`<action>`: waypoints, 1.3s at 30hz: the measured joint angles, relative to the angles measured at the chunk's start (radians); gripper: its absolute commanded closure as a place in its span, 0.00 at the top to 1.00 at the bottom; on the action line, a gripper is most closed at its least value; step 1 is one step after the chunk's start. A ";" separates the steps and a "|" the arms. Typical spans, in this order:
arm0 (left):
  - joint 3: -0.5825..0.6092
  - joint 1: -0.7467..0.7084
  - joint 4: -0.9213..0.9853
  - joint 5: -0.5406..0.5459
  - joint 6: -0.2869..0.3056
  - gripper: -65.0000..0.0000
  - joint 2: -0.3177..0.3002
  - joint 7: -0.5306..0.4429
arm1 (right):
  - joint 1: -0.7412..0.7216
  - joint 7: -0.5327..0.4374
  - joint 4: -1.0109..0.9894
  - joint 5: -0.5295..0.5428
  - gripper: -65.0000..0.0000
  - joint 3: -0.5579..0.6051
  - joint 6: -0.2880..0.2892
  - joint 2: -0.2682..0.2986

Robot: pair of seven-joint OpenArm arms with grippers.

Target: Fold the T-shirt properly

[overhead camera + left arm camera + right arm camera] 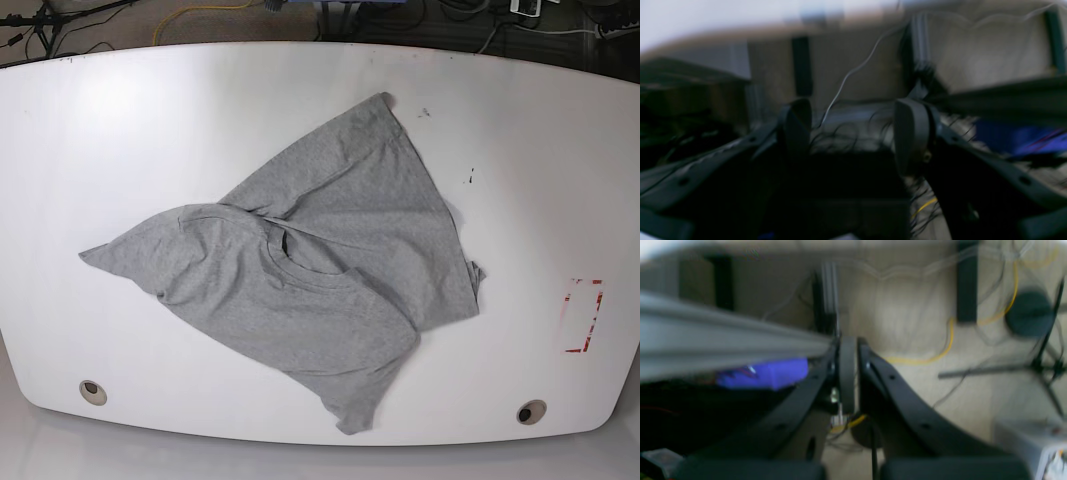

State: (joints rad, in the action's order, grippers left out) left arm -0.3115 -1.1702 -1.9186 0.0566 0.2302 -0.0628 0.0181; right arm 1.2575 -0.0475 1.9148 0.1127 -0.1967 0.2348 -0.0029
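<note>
White table [120, 120], crumpled grey T-shirt [330, 300]

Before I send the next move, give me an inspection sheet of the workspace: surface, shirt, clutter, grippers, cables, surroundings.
Surface: white table, small dark marks, red outline near one edge.
Job's things: grey T-shirt crumpled, unfolded, collar in view, no lettering showing.
Clutter: nothing seen on the table.
Grippers: left gripper open, empty; right gripper shut, holding nothing; both blurred, off the table.
Cables: yellow cable and thin wires on the floor.
Surroundings: tripod stand, blue object.
</note>
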 measured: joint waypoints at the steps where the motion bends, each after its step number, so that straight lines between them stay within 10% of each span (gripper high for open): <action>1: -0.008 -0.004 -0.008 0.015 0.000 0.54 0.000 0.000 | 0.003 0.000 0.015 0.000 0.01 0.000 0.001 0.000; 19: 0.010 0.111 -0.052 0.163 -0.004 0.55 -0.055 0.011 | -0.172 0.008 0.068 -0.003 0.02 -0.099 0.004 0.006; 25: 0.015 0.155 -0.053 0.162 -0.012 0.72 -0.052 0.012 | -0.285 0.074 0.067 -0.003 0.04 -0.103 0.010 0.021; 39: 0.146 0.238 -0.050 0.162 -0.016 0.70 -0.053 0.015 | -0.592 0.216 0.066 -0.004 0.60 -0.097 0.017 0.138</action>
State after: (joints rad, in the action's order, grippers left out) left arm -0.1654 -0.9321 -1.9690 0.2188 0.2146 -0.1162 0.0330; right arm 0.6651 0.1684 1.9812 0.1089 -0.2939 0.2516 0.1349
